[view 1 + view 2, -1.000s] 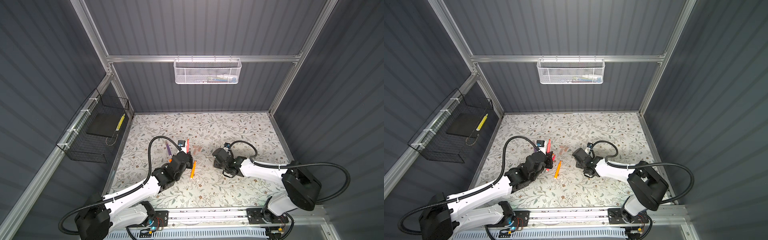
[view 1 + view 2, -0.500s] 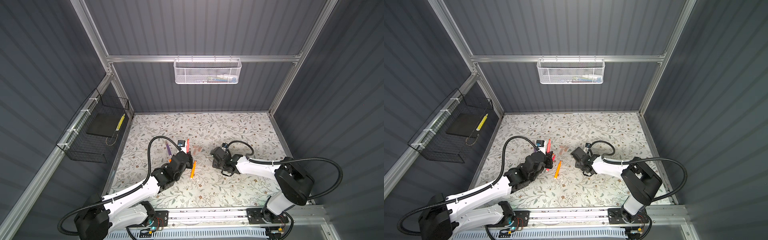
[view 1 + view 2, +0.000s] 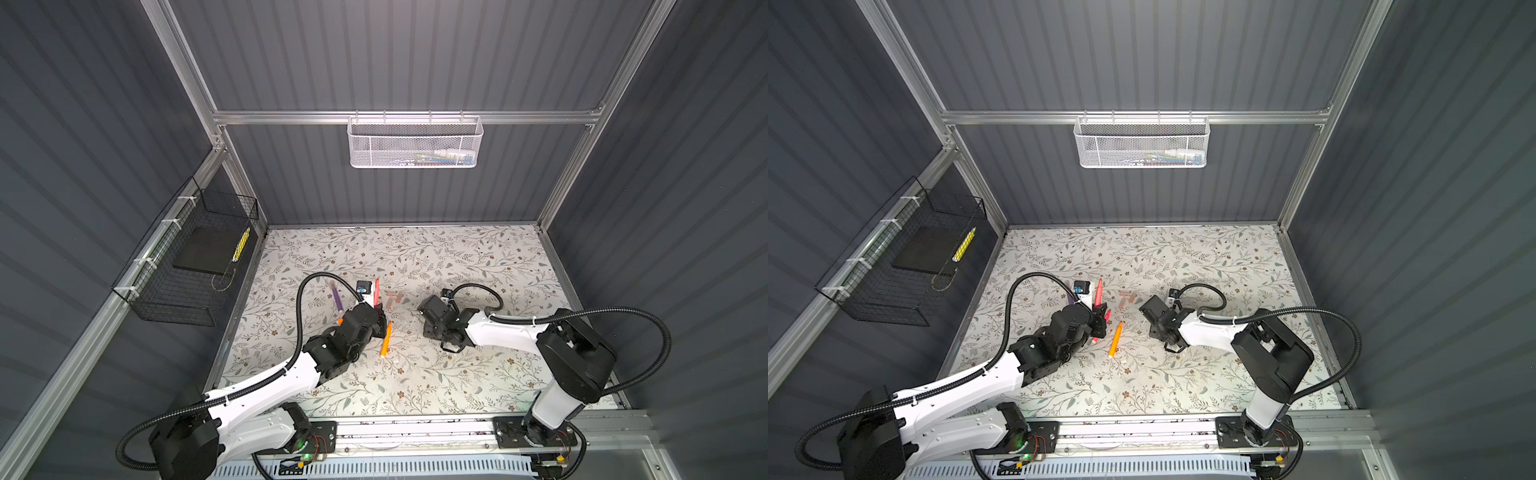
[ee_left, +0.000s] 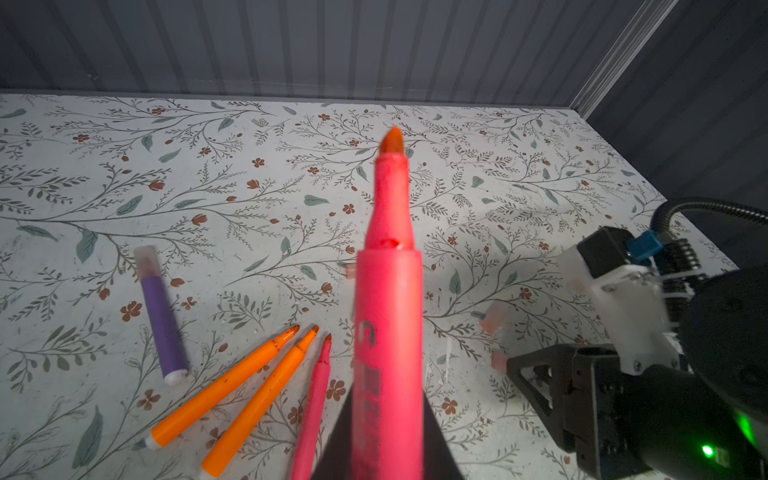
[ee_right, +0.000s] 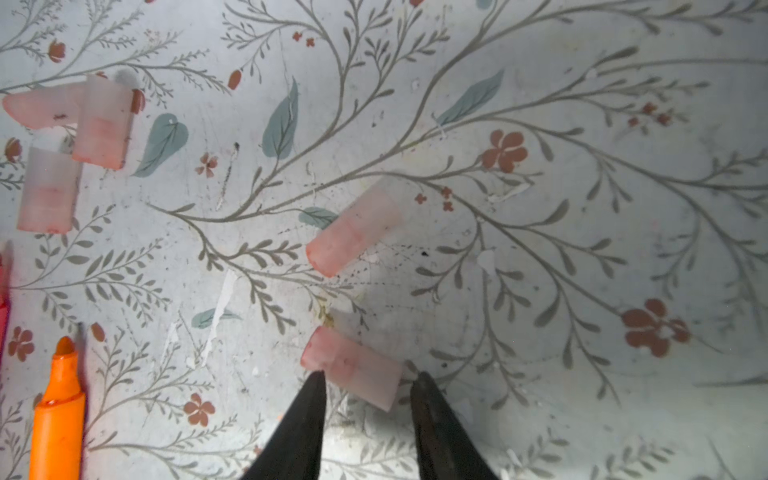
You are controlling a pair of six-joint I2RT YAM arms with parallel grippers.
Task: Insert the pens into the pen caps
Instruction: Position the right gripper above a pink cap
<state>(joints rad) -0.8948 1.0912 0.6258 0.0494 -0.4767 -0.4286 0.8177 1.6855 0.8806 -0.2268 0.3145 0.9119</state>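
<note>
Left wrist view: left gripper (image 4: pixel 388 432) pinches a pink pen (image 4: pixel 388 291) pointing far. Jaws spread, the right gripper (image 5: pixel 370 382) flanks a cap (image 5: pixel 353 365). Far mesh basket (image 3: pixel 374 145) holds small items.

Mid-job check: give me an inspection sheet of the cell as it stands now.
Surface: floral table, scuffed and flecked.
Job's things: pink pen uncapped, held; purple pen capped; three orange pens and second pink pen lying uncapped; loose caps: three clustered, one apart, one at right tool.
Clutter: nothing seen.
Grippers: left tool shut on pink pen; right tool open, fingertips astride a cap.
Cables: black hose loops over each arm; no snag seen.
Surroundings: white mesh basket on rear rail; black wire basket on left wall.
</note>
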